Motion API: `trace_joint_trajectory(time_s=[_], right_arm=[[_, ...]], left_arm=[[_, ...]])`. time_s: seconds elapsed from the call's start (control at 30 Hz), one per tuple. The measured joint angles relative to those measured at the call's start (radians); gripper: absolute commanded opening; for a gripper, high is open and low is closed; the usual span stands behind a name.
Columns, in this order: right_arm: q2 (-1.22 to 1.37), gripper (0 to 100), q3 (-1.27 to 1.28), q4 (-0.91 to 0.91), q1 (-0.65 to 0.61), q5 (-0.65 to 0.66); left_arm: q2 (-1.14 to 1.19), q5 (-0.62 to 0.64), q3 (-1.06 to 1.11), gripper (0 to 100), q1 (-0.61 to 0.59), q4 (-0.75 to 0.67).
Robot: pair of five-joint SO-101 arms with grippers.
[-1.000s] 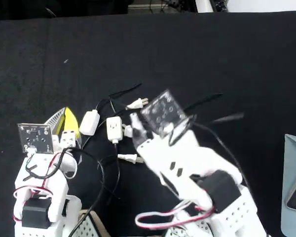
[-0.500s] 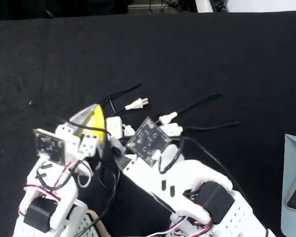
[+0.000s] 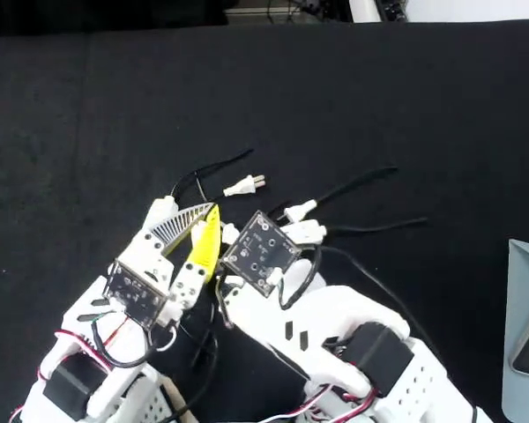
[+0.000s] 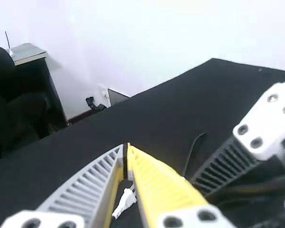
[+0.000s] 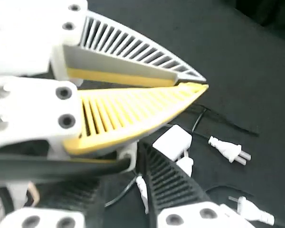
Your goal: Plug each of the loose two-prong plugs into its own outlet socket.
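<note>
While the left gripper point(image 3: 213, 210) hangs closed over the black table point(image 3: 406, 106), a loose two-prong plug point(image 3: 245, 185) lies near, just beyond its tip. Whether the right gripper point(image 5: 138, 164) beside it is open cannot be told.

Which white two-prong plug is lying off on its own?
The plug farthest back on the table, alone, with its prongs pointing right. The other two plugs lie apart, one close beside the right arm and one beneath the grippers.
</note>
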Motion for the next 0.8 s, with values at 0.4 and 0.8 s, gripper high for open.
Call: trace_joint_trajectory(time_s=[0.4,0.8], right_arm=[[0.002,1.1,0.066,-0.029,0.189,-0.017],[0.002,1.1,0.178,-0.144,0.272,-0.049]], left_arm=[[0.008,-0.006,-0.005,3,-0.454,0.226],[0.215,-0.161,0.026,21,-0.589,0.259]])
